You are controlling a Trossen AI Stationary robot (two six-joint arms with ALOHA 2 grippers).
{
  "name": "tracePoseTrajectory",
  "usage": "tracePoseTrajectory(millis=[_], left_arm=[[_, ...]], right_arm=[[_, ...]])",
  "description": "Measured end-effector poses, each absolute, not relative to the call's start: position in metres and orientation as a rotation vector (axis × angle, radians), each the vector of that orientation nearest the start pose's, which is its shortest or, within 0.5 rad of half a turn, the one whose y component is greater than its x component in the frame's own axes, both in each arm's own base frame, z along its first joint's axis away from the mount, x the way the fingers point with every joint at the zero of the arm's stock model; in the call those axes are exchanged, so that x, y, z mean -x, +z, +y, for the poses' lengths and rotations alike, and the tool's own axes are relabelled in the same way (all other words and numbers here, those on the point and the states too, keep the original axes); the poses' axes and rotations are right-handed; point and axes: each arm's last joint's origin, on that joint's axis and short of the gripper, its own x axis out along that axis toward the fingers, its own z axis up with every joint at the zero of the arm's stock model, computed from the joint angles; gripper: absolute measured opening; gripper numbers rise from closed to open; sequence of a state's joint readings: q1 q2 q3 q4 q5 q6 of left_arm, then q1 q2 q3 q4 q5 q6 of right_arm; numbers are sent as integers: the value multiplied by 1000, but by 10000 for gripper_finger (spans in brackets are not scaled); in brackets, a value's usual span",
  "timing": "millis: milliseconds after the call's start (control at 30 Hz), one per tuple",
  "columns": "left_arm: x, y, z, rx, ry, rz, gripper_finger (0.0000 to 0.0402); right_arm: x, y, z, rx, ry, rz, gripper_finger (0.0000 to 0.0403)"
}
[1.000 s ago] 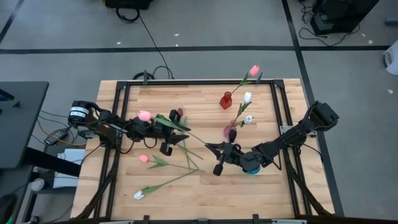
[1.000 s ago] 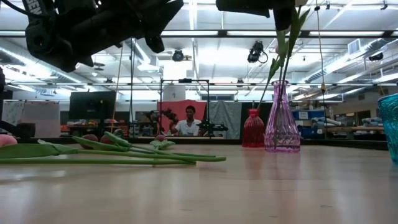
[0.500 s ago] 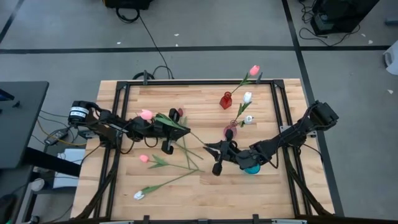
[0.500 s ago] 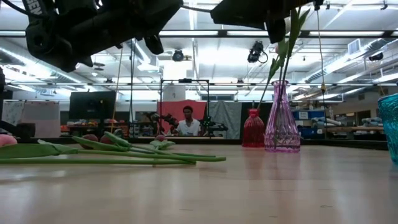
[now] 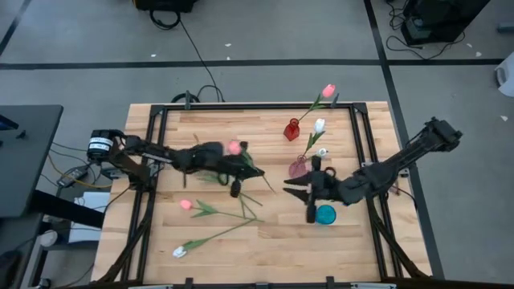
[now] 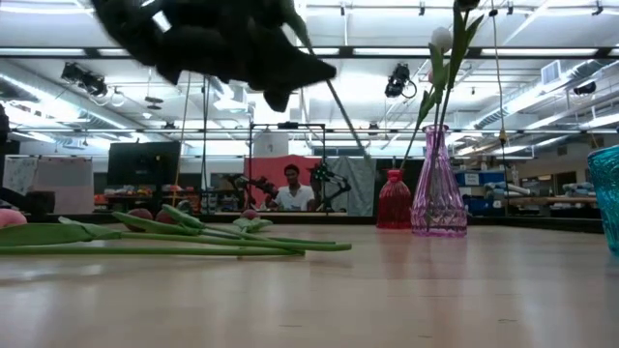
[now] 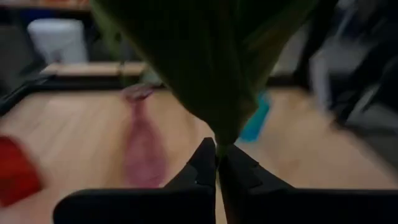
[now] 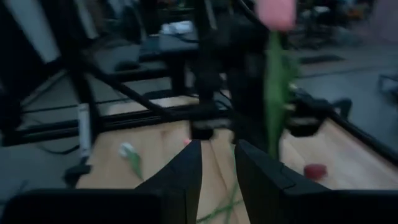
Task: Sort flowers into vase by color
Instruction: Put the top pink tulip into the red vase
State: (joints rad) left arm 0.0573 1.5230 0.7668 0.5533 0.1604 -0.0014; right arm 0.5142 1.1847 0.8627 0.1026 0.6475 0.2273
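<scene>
High view: wooden desk (image 5: 165,236) carrying everything. Left gripper (image 5: 238,172) mid-desk, jaws pinched on a pink tulip (image 5: 234,148) by its stem, likely carried toward the red vase. Right gripper (image 5: 299,199) just beside the pink vase, jaws parted, empty, moving back after letting go of the stem. Red vase (image 5: 291,128) behind, teal cup (image 5: 324,214) in full view. Loose flowers (image 5: 210,210) lying near left. Stem grip point obscured by leaves.

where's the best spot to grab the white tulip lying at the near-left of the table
Grip the white tulip mid-stem, coming straight down from above. It lies flat on the table, its thin stem running diagonally from the head at the lower left up to the right, so set the fingers across that line. Either gripper would probably need to turn first.
</scene>
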Motion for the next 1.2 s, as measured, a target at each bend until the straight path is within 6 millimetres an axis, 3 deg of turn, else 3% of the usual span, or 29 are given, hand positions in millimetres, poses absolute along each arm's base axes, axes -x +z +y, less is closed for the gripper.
tracePoseTrajectory(millis=[167,333,633,933,1200], left_arm=[[-334,253,35,-73,-35,231,8],[-338,275,61,-111,24,187,8],[-338,301,111,-173,115,116,9],[-376,295,164,-132,118,126,9],[-398,288,188,-165,162,163,10]], right_arm=[[-207,336,108,-7,-84,75,107],[-187,354,97,81,-152,10,107],[-175,359,86,75,-221,9,107],[-161,368,72,32,-109,-15,107],[-161,362,72,8,-112,31,107]])
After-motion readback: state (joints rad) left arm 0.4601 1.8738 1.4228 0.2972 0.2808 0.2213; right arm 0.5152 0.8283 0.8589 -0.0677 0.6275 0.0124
